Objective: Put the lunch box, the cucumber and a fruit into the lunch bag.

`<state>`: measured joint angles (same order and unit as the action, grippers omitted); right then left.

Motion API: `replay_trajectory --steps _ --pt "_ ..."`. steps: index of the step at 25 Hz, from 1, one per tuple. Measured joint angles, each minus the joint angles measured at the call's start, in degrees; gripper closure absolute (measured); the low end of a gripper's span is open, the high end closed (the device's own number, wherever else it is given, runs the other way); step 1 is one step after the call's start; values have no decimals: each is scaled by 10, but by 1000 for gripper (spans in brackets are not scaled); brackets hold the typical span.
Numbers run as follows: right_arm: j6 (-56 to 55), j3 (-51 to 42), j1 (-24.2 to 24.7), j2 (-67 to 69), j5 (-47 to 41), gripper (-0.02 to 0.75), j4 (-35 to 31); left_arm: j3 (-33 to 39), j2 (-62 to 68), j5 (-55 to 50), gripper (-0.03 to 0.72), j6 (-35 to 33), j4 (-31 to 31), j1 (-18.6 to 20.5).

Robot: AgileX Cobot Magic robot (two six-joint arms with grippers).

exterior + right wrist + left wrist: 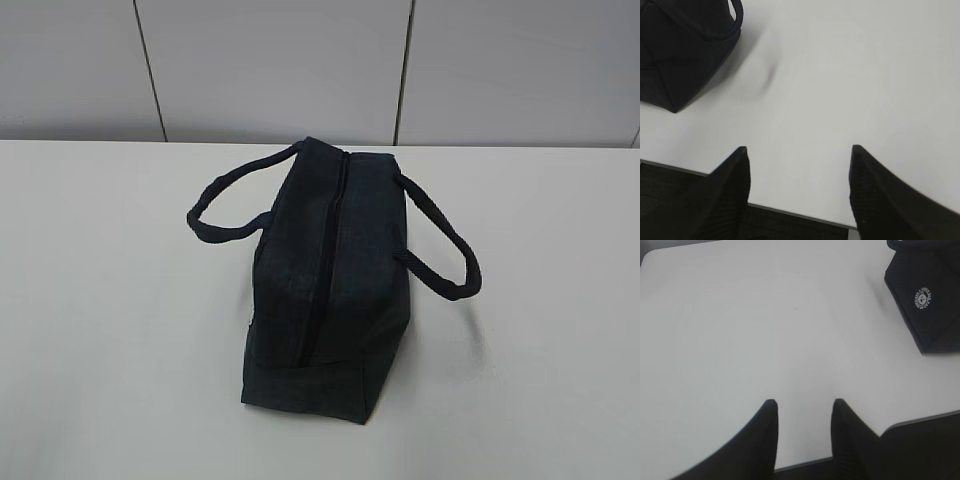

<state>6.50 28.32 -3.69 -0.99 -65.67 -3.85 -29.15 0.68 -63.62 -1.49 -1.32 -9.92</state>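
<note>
- One bag [330,280] stands on the table [110,330], near the middle in the exterior view. It is dark navy and boxy, with one narrow end toward the camera.
- One zipper [325,260] runs along the top of the bag from the far end to the near end. It looks closed along the visible length; the pull cannot be made out.
- Two loop handles are visible: one handle [225,215] sticks out to the left side of the bag, the other handle [445,250] sticks out to the right side. Both are raised, well clear of the table.
- One round white logo [923,298] shows on the bag's long left side panel in the left wrist view, at the upper right of that frame.
- Left gripper [805,412]: two dark fingers [765,440] stand apart with bare table between them; nothing is held. It hangs near the table edge, well apart from the bag.
- Right gripper [799,160]: two dark fingers [875,195] stand wider apart than the left pair; nothing is held. The bag corner and one handle loop lie at the upper left of that view, apart from the fingers.
- No arm appears in the exterior view.
</note>
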Motion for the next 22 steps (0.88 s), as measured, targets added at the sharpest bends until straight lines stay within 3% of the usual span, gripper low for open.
replay_trajectory --steps 22 --pt "0 0 0 0 0 270 0 0 0 0 449 0 0 1"
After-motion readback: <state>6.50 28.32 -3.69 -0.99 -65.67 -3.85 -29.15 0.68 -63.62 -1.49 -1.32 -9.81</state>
